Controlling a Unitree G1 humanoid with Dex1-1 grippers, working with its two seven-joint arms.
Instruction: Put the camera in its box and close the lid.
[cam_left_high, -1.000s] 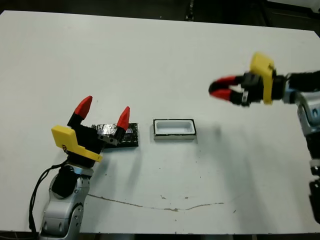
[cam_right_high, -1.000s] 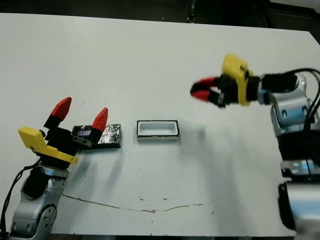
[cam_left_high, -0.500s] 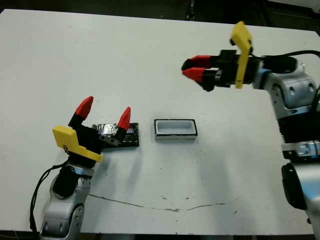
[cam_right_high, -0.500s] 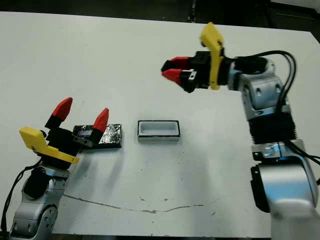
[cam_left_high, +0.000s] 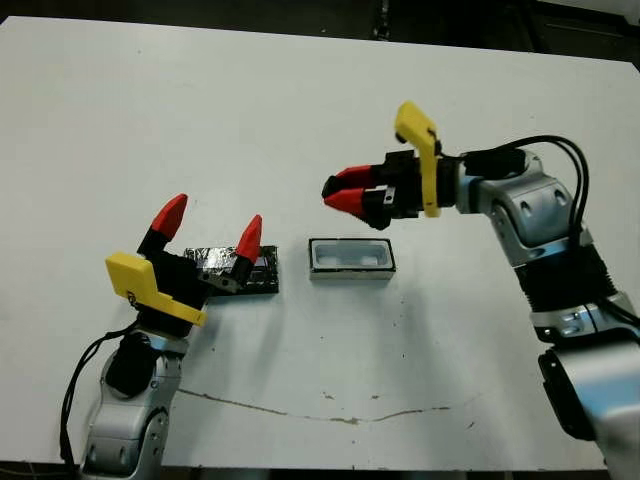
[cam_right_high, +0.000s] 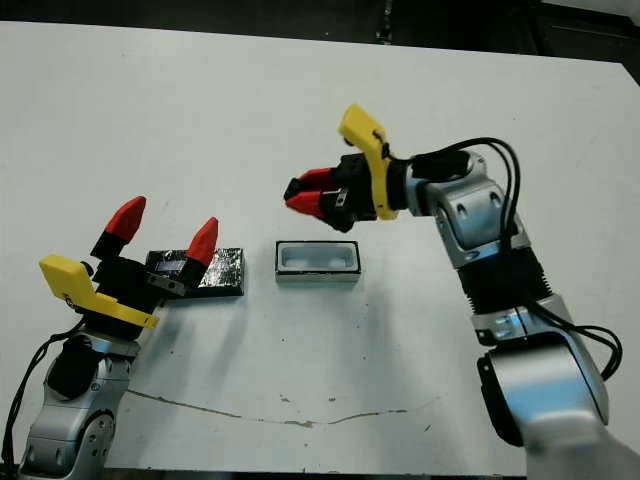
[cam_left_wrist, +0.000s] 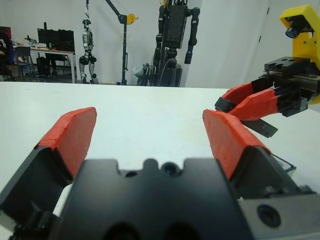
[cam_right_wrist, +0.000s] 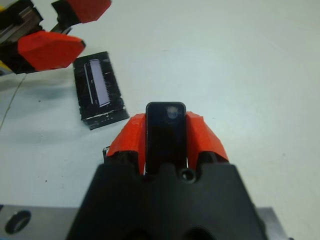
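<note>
A white table (cam_left_high: 300, 90) seen from above by a two-armed robot. The right gripper (cam_left_high: 335, 194) reaches in from the right, held in the air above the table, just beyond and slightly left of the box. Its two red-tipped fingers (cam_right_wrist: 202, 135) are nearly together, clamped on the camera (cam_right_wrist: 165, 134), a small flat black bar with rounded corners and a glossy face; its end sticks out a little past the fingertips. A yellow block sits on top of this gripper's black body.

The box (cam_left_high: 350, 258) rests on the table near the middle, a small oblong tray with a white inside and a dark rim, open and with nothing in it.

The lid (cam_left_high: 240, 270) lies flat on the table well to the left of the box, apart from it. It is a black rectangle with a shiny, crinkled plastic-wrapped top that catches the light.

The left gripper (cam_left_high: 205, 226) stands at the lid's near left end, fingers spread wide and pointing up and away, holding nothing. It does not touch the lid. A thin dark crack-like line runs along the table's near edge
</note>
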